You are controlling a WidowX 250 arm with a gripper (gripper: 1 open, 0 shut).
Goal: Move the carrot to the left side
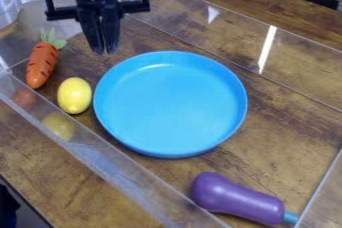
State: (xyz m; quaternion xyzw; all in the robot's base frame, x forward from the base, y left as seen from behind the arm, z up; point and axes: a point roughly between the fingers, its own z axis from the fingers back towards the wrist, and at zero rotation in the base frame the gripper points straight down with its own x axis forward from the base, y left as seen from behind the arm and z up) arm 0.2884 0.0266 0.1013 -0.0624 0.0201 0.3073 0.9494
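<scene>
The orange carrot (pixel 43 62) with its green top lies at the left, beside the clear wall, pointing toward the front. My gripper (pixel 102 48) hangs pointing down, just right of the carrot's top and above the far-left rim of the blue plate (pixel 174 104). Its dark fingers (pixel 94 34) stand only slightly apart, open, with nothing between them. The plate lies flat on the wooden table, free of the gripper.
A yellow lemon (pixel 74 95) sits just in front of the carrot, touching the plate's left edge. A purple eggplant (pixel 238 200) lies at the front right. Low clear plastic walls (pixel 120 177) border the work area.
</scene>
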